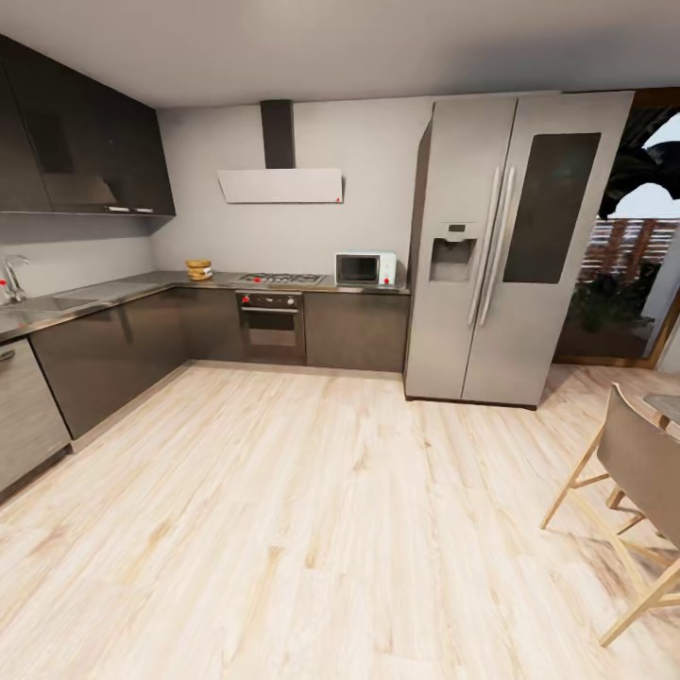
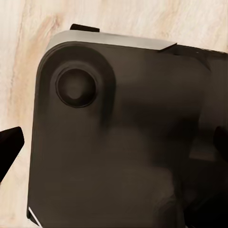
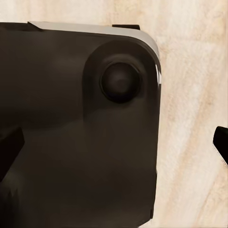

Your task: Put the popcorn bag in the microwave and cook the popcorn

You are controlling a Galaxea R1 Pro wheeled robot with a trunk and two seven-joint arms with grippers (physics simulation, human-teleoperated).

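Across the kitchen, the pale-blue microwave (image 1: 365, 269) stands on the grey countertop (image 1: 142, 285) beside the fridge, its dark door closed. The small tan popcorn bag (image 1: 198, 269) sits on the countertop in the far corner, left of the gas hob; no popcorn kernels can be made out. In the left wrist view my left gripper (image 2: 114, 145) hangs open over my own dark base, its fingertips (image 2: 9, 147) at the picture's sides. My right gripper (image 3: 114, 145) is likewise open and empty, its fingertips (image 3: 8, 148) wide apart above the base and the wood floor.
A wide stretch of light wood floor (image 1: 312, 510) lies between me and the cabinets. The steel fridge (image 1: 505, 250) stands at the right, the built-in oven (image 1: 271, 326) under the hob (image 1: 280, 278), the sink (image 1: 42, 304) at the left. Wooden chairs (image 1: 637, 472) stand near right.
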